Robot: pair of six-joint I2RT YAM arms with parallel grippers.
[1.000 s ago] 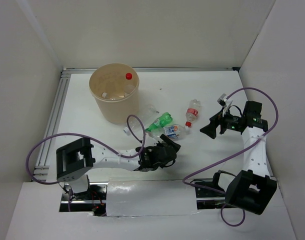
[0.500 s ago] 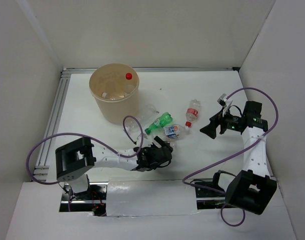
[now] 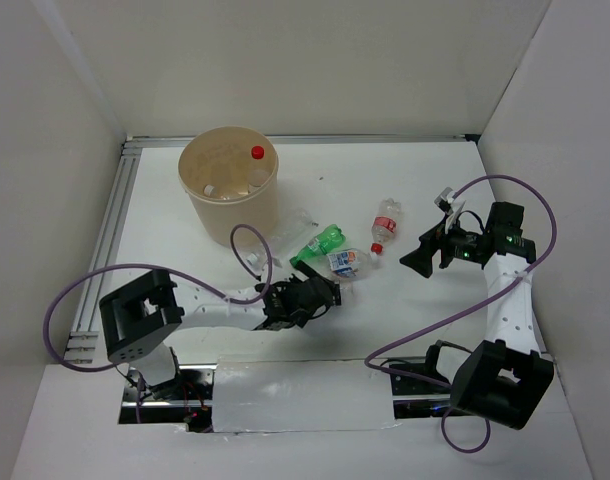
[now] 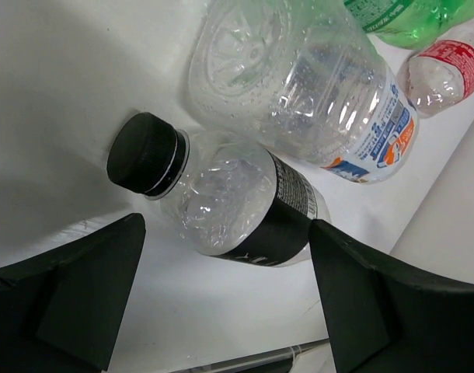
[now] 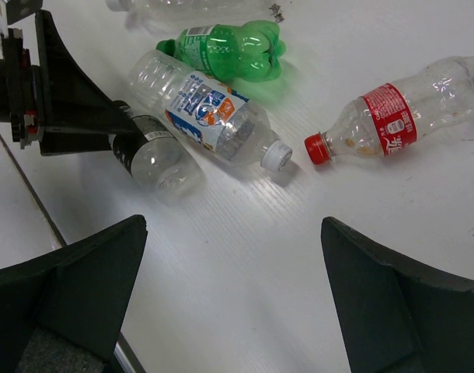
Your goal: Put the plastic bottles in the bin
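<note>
Left gripper [image 4: 228,225] is spread wide open, with the black-capped bottle [image 4: 237,210] lying on its side between the fingers, not pinched. The blue-labelled bottle [image 4: 315,85] is just beside it, and the green bottle [image 5: 229,50] and red-labelled bottle [image 5: 400,109] are near mid-frame. Right gripper [image 5: 235,225] is open too, gripping nothing. The bin [image 3: 230,215] stands upper left, a red-capped bottle [image 3: 257,152] inside.
</note>
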